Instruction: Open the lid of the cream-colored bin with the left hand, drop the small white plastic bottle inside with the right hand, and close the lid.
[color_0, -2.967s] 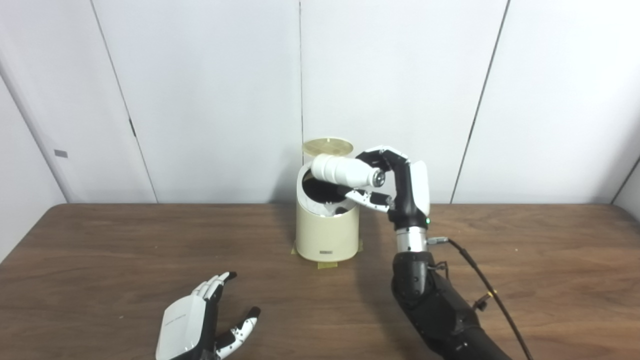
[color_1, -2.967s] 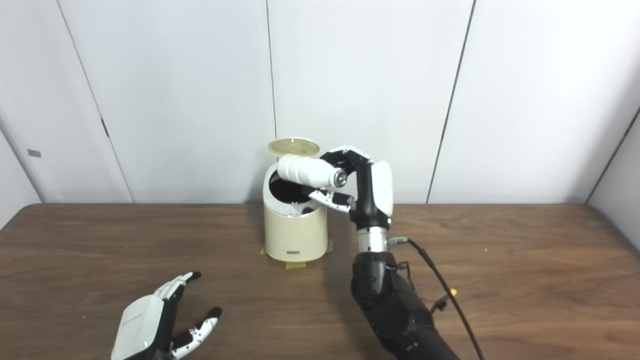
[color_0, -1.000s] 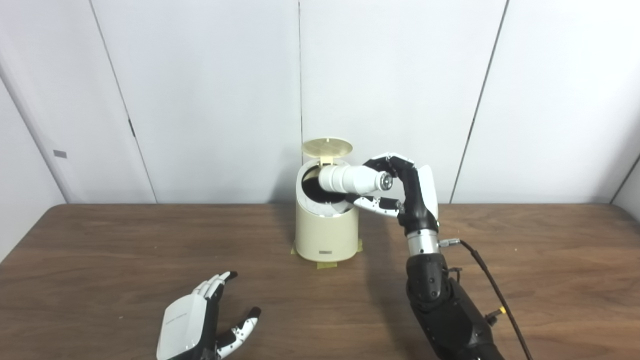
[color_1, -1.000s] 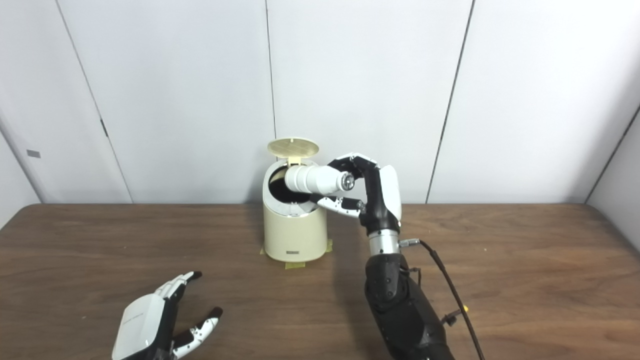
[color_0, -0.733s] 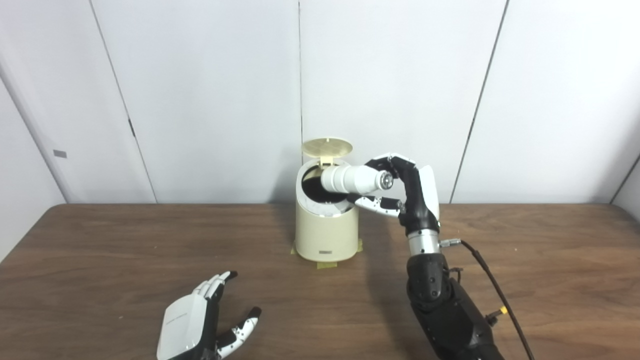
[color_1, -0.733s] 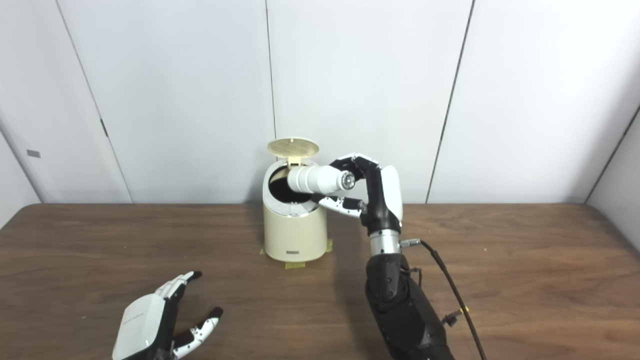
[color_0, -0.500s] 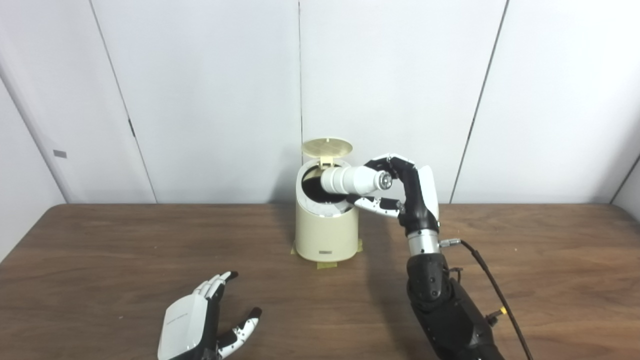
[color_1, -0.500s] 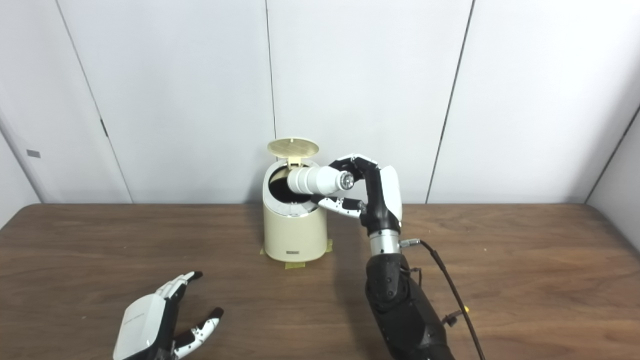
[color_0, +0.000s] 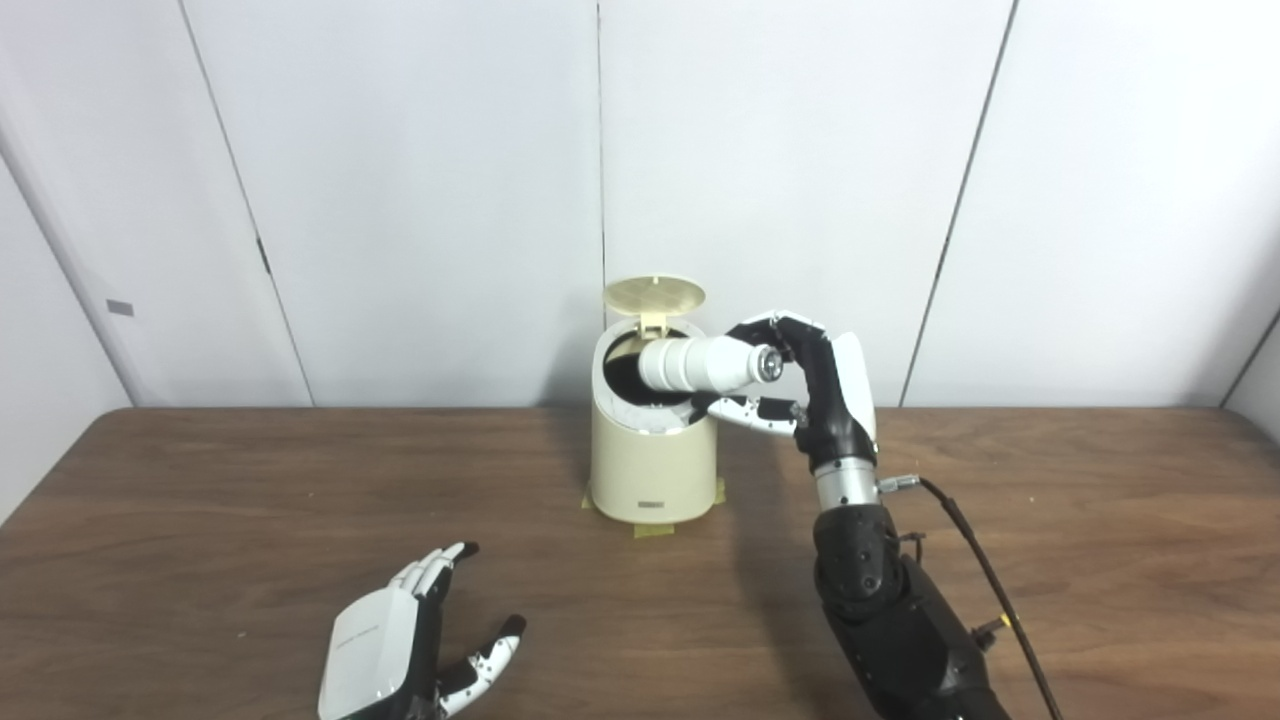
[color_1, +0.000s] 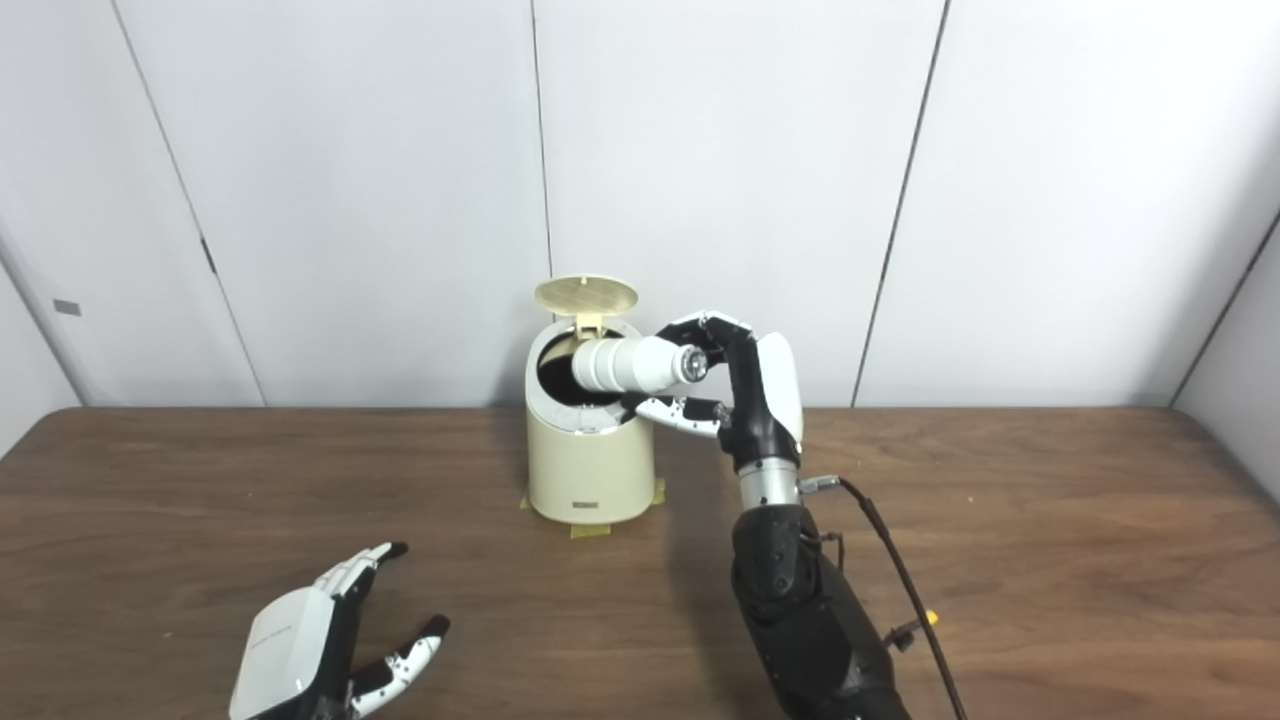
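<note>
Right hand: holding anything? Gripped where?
Yes: the right hand holds the white bottle by its cap end, lying sideways over the open bin. The left hand holds nothing.

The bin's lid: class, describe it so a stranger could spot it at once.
Find the brown table, then the cream bin at its far middle. The lid is the round yellowish disc hinged upright behind the dark opening, above the white bottle in the right hand.
</note>
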